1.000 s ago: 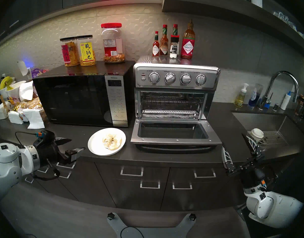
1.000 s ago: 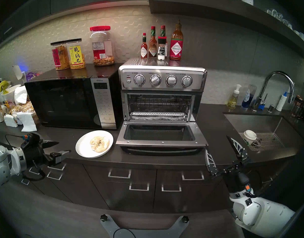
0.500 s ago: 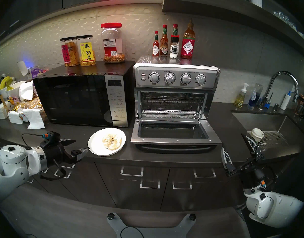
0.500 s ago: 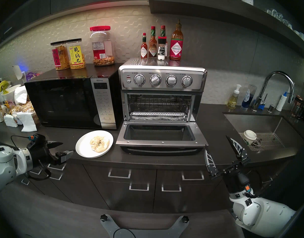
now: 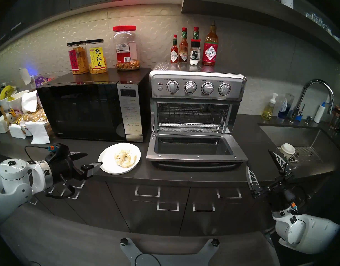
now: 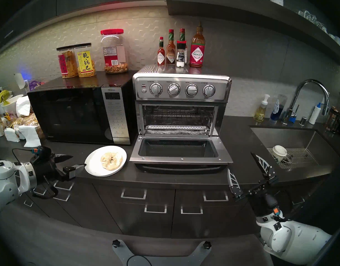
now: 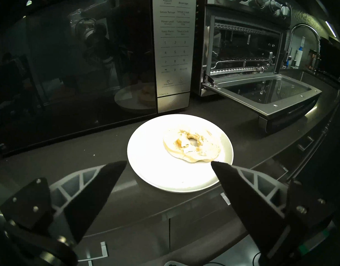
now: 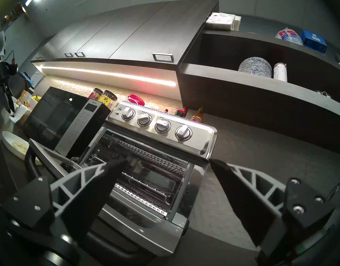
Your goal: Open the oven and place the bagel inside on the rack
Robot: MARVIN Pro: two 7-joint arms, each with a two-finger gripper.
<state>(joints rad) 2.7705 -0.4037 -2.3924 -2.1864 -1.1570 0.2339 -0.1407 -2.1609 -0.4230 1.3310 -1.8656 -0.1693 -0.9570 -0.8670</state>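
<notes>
The stainless oven (image 5: 197,87) (image 6: 181,90) stands on the counter with its glass door (image 5: 194,148) dropped flat open. Its wire rack (image 5: 192,114) (image 7: 244,59) (image 8: 146,183) spans the cavity and carries nothing. The pale bagel (image 5: 125,158) (image 6: 111,161) (image 7: 192,145) lies on a white plate (image 5: 107,163) (image 7: 146,163) left of the door. My left gripper (image 5: 95,158) (image 6: 78,161) (image 7: 169,162) is open at the plate's left rim, its near fingertip over the rim, a short way from the bagel. My right gripper (image 5: 259,158) (image 8: 165,160) is open and empty, right of the door's front corner.
A black microwave (image 5: 88,110) stands behind the plate, with snack jars (image 5: 88,56) on top. Sauce bottles (image 5: 194,46) stand on the oven. At right is a sink (image 5: 292,137) with a paper cup (image 5: 288,150) and faucet (image 5: 315,94). Bread bags and napkins (image 5: 30,125) crowd the far left.
My left gripper has moved right along the counter, from just short of the plate to its left rim, still open. The right gripper shifted very slightly. Bagel and oven are unmoved.
</notes>
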